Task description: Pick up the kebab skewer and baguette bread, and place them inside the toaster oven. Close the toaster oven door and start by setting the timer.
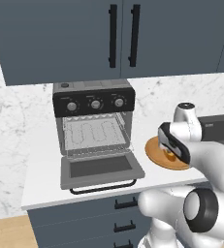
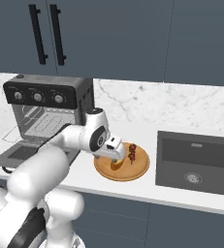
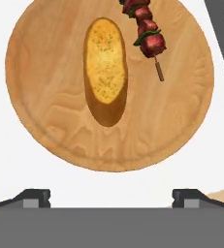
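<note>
Hovering: gripper (image 3: 111,196), jaws spread wide and grasping nothing, above the wooden plate (image 3: 60,131).
Plate: baguette bread (image 3: 105,70) beside kebab skewer (image 3: 145,34), apart.
Left: toaster oven (image 1: 94,121), its door (image 1: 101,169) dropped open.
Right: sink (image 2: 193,162).
Path: unobstructed counter (image 1: 40,169).

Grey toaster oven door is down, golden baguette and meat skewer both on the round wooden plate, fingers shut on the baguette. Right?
Not quite. The hand view shows the fingers open above the round wooden plate, holding nothing. The golden baguette and meat skewer lie on it, and the grey toaster oven door is down.
</note>
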Controlling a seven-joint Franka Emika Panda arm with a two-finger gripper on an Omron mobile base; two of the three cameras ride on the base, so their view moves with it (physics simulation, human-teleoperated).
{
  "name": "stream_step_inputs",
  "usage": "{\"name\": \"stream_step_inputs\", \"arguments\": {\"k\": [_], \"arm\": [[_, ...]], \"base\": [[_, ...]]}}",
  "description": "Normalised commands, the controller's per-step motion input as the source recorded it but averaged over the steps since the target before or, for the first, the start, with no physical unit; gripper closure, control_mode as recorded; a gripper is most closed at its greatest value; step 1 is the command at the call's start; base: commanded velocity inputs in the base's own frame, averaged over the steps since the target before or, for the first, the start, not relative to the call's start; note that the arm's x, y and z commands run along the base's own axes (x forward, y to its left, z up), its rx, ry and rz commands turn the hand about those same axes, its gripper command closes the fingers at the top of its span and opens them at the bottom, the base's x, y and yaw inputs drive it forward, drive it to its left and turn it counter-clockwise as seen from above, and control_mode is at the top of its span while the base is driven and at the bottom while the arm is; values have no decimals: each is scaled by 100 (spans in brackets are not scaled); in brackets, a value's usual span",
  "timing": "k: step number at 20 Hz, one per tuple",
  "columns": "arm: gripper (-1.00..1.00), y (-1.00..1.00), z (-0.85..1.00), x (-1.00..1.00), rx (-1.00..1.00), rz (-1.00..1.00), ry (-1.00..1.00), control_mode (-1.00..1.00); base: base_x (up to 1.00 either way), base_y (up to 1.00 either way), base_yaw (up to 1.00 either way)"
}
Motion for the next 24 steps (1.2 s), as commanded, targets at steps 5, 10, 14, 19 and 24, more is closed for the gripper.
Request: {"name": "stream_step_inputs", "arguments": {"k": [5, 10, 14, 19, 24], "arm": [[-100, -20, -29, 40, 0, -8, 0, -100], [-100, -14, -14, 42, 0, 0, 0, -100], [-100, -1, -26, 33, 2, 0, 0, -100], [-100, -4, -28, 19, 2, 0, 0, -100], [-100, -15, -33, 13, 0, 0, 0, -100]], "base": [[0, 0, 0], [0, 0, 0], [0, 0, 0], [0, 0, 0], [0, 0, 0]]}}
